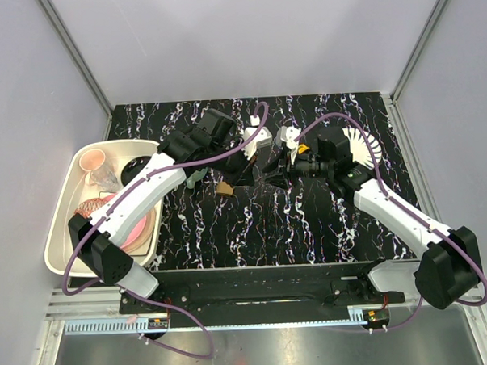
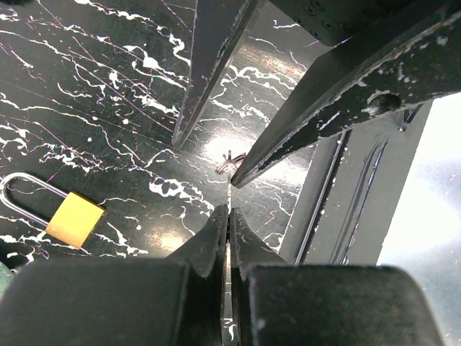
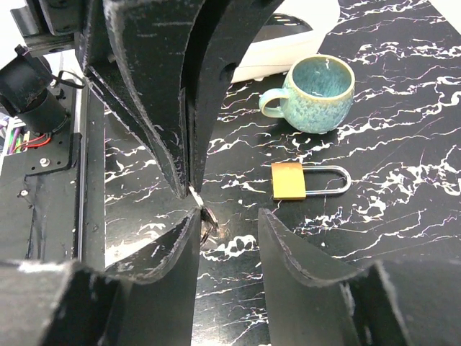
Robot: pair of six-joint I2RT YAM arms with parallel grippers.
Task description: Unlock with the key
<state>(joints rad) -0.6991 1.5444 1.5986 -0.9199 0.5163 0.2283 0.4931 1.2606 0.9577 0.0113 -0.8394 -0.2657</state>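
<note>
Two hands meet tip to tip over the middle of the black marbled bench (image 1: 302, 228), and from overhead they are such a tangle that I can't make out anything between them. The left wrist camera settles it: the left hand (image 2: 229, 211) is clenched on one thin key (image 2: 229, 191), blade edge-on between its fingers, with a small wire ring (image 2: 225, 165) hanging off the far end. The right hand (image 3: 230, 216) is spread, one finger on either side of that ring, and a clear gap shows in its own camera. I can't tell whether it touches the ring. One padlock (image 3: 288, 180) with a yellow body lies flat on the bench just off to the side, shackle in place, apart from both hands. The right wrist view shows the single teal mug (image 3: 313, 94) standing upright beyond the padlock. Only the overhead view shows the one cream tray (image 1: 58, 231) at the left edge, holding a pink cup (image 1: 93, 162) and a pink plate (image 1: 142, 227) among other things.
</note>
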